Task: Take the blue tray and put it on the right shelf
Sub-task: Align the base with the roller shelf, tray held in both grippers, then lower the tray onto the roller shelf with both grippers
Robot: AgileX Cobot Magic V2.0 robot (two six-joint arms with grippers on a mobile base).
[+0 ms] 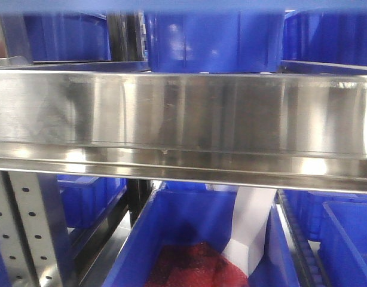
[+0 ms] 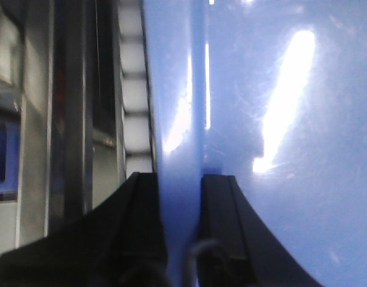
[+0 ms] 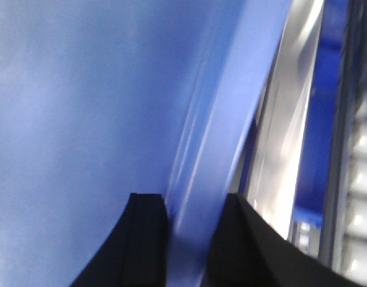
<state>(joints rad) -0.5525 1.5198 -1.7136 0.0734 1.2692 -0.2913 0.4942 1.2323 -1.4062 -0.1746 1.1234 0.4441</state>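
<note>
The blue tray (image 2: 291, 119) fills the right of the left wrist view, glossy with bright glare. My left gripper (image 2: 180, 179) is shut on its rim, one black finger on each side. In the right wrist view the same blue tray (image 3: 82, 107) covers the left side, and my right gripper (image 3: 195, 200) is shut on its opposite rim. The right shelf shows in the front view as a broad shiny steel rail (image 1: 183, 113) right in front of the camera. A pale blue strip (image 1: 183, 5) along that view's top edge may be the tray.
Deep dark blue bins (image 1: 213, 36) stand on the shelf behind the rail. Below it sits another bin (image 1: 171, 227) holding red mesh (image 1: 189, 266) and white paper (image 1: 252, 227). A perforated grey upright (image 1: 22, 227) stands at lower left. Shiny steel (image 3: 288, 137) runs just beside the tray's right rim.
</note>
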